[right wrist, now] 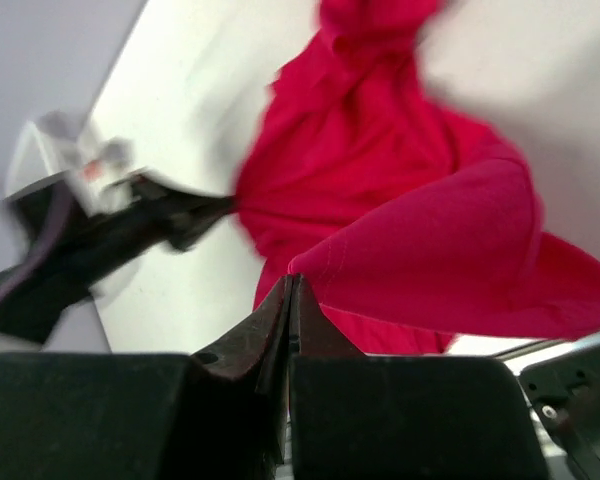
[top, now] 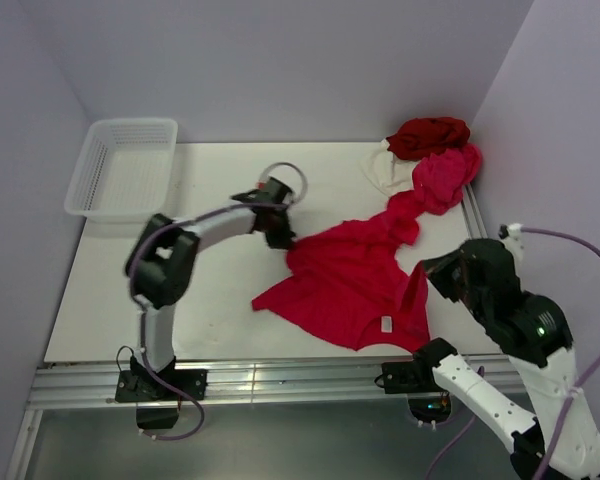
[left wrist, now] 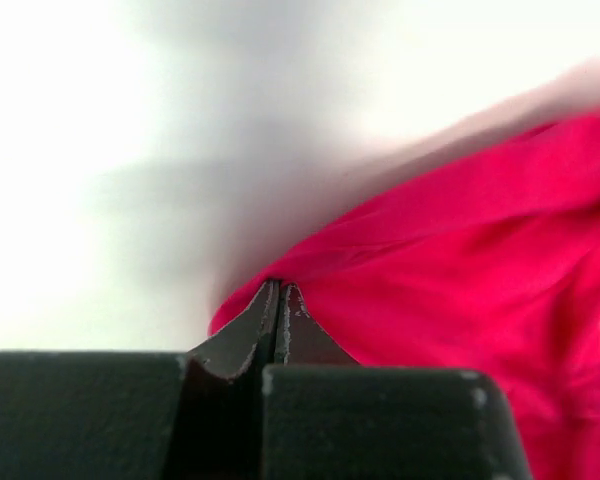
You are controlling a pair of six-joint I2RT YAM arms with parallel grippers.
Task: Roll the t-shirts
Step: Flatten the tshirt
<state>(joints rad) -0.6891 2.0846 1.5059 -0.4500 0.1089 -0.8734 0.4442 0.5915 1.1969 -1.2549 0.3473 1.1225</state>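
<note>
Fingers (left wrist: 258, 335) pinch crimson t-shirt (top: 350, 290) edges (seemingly), table (top: 215, 290) beyond

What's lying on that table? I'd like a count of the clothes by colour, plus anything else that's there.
Bright red t-shirt: 1
Dark red t-shirt: 1
Pink t-shirt: 1
Cream white t-shirt: 1
White mesh basket: 1
Total: 5

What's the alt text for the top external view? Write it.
Both grippers pinch a crimson t-shirt spread on a white table: the left gripper at its far-left edge, the right gripper at its near-right edge. A heap of dark red, pink and cream shirts lies far right; a white mesh basket sits far left.
</note>
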